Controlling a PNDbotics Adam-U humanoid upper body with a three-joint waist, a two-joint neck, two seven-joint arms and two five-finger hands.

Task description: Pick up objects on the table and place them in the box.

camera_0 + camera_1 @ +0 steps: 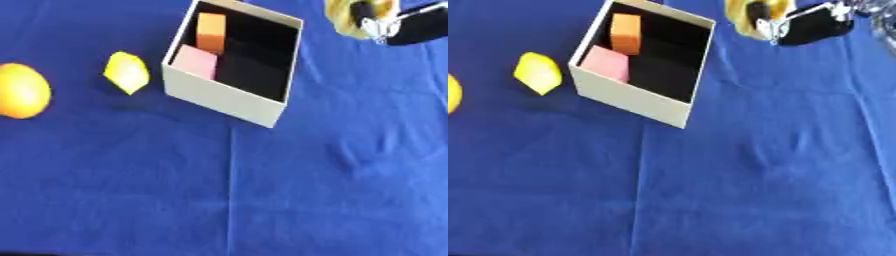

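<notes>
A white box with a dark inside stands at the upper middle of the blue cloth. An orange block and a pink block lie in its left part. Left of the box lies a small yellow lemon-like thing, and a round orange fruit shows at the left edge. My right hand comes in at the upper right, just right of the box's far corner. It is curled on a yellow object that is partly cut off by the top edge. My left hand does not show.
The blue cloth covers the whole table, with a crease down its middle and wrinkles at the right. A pale, blurred thing sits at the upper right edge.
</notes>
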